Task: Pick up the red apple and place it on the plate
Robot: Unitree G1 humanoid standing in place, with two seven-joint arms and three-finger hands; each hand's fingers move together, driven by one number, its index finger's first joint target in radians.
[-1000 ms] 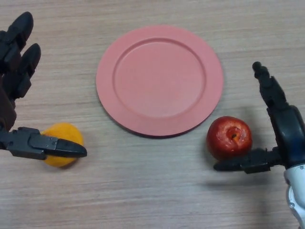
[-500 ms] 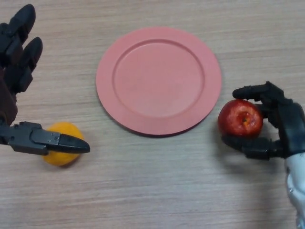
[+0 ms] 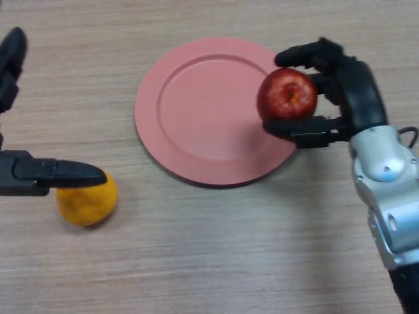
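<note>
The red apple (image 3: 287, 93) is held in my right hand (image 3: 347, 98), whose fingers and thumb curl round it. The apple hangs over the right part of the pink plate (image 3: 196, 111), which lies on the wooden table in the middle of the head view. My left hand (image 3: 39, 173) is open at the far left edge, its thumb stretched out just above an orange (image 3: 86, 201).
The orange lies on the table at the lower left, left of the plate and partly under my left thumb. The wooden table (image 3: 229, 261) stretches bare in front of the plate.
My right hand closed round the apple, lifted it off the table and carried it up and left over the plate's right part. My left hand shifted slightly left.
</note>
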